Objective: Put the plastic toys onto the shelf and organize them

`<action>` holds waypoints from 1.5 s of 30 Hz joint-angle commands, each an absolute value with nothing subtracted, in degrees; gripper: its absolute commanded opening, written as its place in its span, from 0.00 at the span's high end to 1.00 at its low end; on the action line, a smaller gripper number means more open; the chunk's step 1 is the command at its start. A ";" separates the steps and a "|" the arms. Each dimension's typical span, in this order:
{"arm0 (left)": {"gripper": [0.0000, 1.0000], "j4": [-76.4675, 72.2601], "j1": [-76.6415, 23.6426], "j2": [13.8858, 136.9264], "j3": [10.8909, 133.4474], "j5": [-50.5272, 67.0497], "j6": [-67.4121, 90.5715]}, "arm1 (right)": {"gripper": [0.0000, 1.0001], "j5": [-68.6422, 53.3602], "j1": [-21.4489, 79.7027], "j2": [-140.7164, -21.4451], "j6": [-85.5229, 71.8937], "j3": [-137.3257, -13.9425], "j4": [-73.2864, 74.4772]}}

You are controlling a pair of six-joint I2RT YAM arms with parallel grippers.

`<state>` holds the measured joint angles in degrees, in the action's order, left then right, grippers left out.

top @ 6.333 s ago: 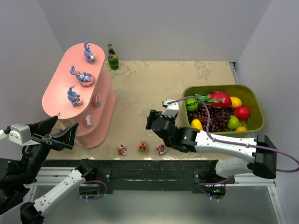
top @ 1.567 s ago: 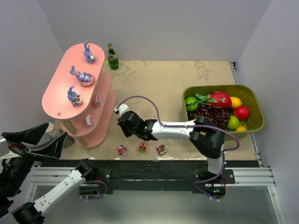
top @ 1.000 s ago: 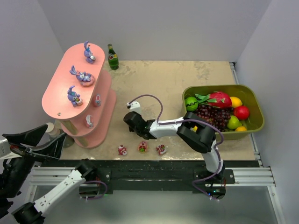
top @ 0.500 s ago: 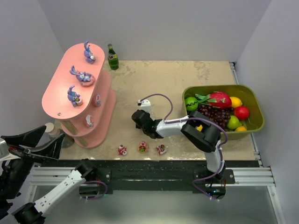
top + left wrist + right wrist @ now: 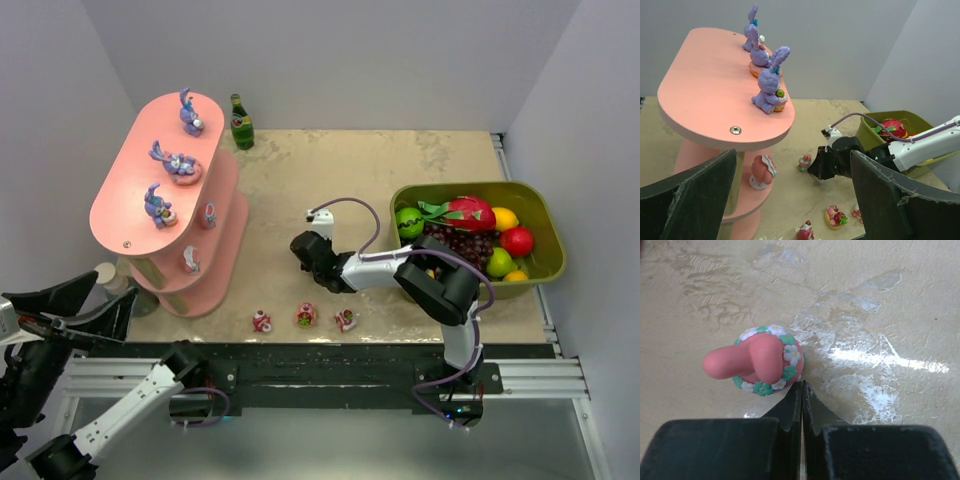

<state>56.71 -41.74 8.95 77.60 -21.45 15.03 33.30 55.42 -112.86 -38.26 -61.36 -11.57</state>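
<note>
The right end effector [image 5: 801, 386] is fully closed, its tips pressed together with nothing between them, low over the bench [image 5: 350, 170]. A pink toy [image 5: 765, 360] ringed with little flowers stands just beyond those tips. The left end effector [image 5: 88, 303] hangs wide open and empty high up off the near end of the shelf [image 5: 125, 205]. Three purple bunnies [image 5: 172, 160] stand on the top tier, two small toys [image 5: 208, 215] sit on the lower tiers, and three loose toys [image 5: 306, 316] sit in a row by the bench's near edge
</note>
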 commanded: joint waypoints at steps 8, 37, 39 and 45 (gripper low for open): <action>0.00 57.39 -41.57 8.35 78.66 -22.32 16.08 | 0.99 33.05 53.44 -110.57 -37.88 -61.09 -8.70; 0.00 55.37 -41.57 8.97 76.47 -21.62 16.08 | 0.41 20.83 53.70 -114.96 -20.57 -55.90 -25.13; 0.01 54.93 -41.57 9.05 76.11 -21.36 16.00 | 0.40 22.23 53.61 -115.31 -20.65 -56.25 -25.40; 0.00 54.49 -41.57 9.58 75.85 -20.92 16.00 | 0.39 23.81 53.61 -116.02 -21.27 -57.39 -25.22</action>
